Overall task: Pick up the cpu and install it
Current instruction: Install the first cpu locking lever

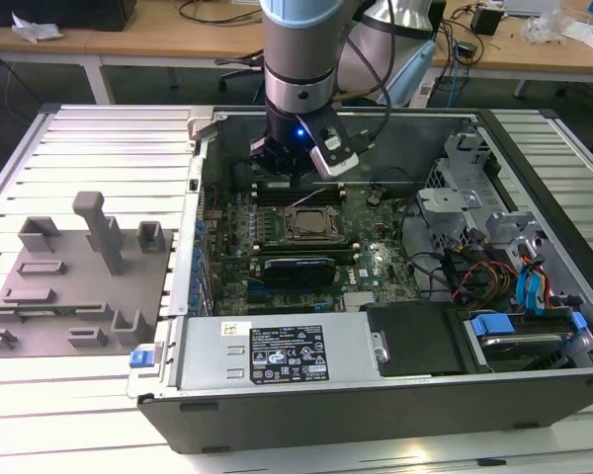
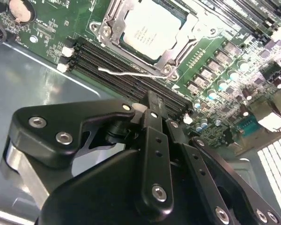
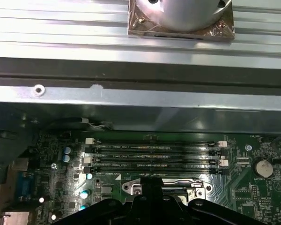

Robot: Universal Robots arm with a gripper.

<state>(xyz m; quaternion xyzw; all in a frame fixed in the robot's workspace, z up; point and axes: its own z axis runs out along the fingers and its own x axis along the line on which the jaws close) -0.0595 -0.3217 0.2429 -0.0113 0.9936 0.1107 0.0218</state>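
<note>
cpu (image 2: 152,28) lies pale-top-up inside the socket frame (image 2: 175,49), looks flat & square w/ its edges, so seating seems done. a thin lever wire (image 2: 126,72) lies just beside the frame, over the ram slots (image 2: 107,63). the claw (image 2: 152,101) hovers above those slots, pads pressed together, holding nothing. imo it's best kept vertical here, no sideways drag, so wire & slot clips don't get snagged.

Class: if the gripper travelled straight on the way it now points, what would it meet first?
Probably the memory slots beside the socket, not the cpu seated in it; the gripper hangs over them, though depth is unclear.
</note>
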